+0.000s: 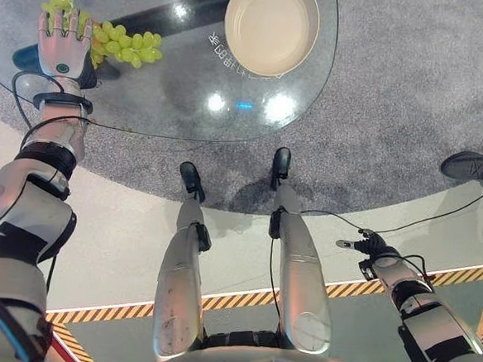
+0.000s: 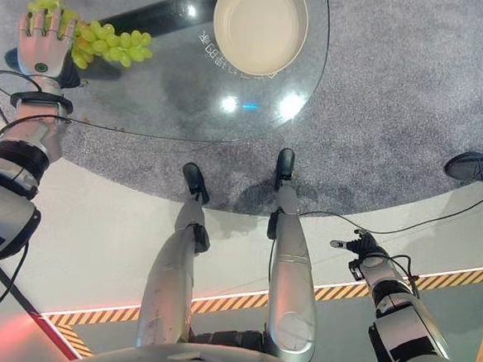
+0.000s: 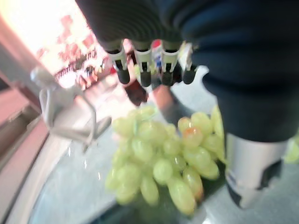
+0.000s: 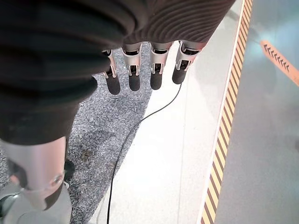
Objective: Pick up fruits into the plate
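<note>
Green grapes (image 1: pixel 122 44): one bunch on your glass table (image 1: pixel 173 93), far left, well apart from the cream plate (image 1: pixel 271 26). Your left hand (image 1: pixel 62 44) hovers over the bunch, fingers straight, grasping nothing. Your right hand (image 1: pixel 370 242) hangs low over the floor, fingers relaxed.

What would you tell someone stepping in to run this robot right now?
Left hand: open, fingers straight, over the grapes at the left edge of the glass table; not gripping them yet.
Right hand: open, idle, hanging low beside the robot above the floor, away from the table.
Plate: empty, at the far side of the table, to the right of the grapes.
Done: nothing is in the plate.
Left: close the left hand on the grapes, lift them and set them in the plate.
</note>
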